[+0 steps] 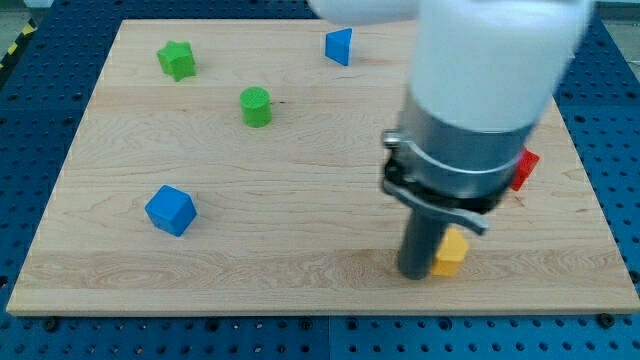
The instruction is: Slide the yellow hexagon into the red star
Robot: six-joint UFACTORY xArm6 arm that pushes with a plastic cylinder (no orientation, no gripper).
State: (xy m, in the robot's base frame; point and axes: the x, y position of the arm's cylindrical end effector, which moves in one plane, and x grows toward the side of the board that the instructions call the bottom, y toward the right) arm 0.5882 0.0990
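Observation:
The yellow hexagon (452, 251) lies near the view's bottom right, partly hidden by my rod. My tip (416, 274) rests on the board just left of it, touching or nearly touching it. The red star (524, 168) sits up and to the right of the hexagon, near the board's right edge; the arm's body hides most of it.
A blue cube (170, 210) lies at the left. A green cylinder (256, 106) and a green star (177, 60) are at the upper left. A blue triangular block (339, 46) is at the top middle. The wooden board (300, 200) ends close below the hexagon.

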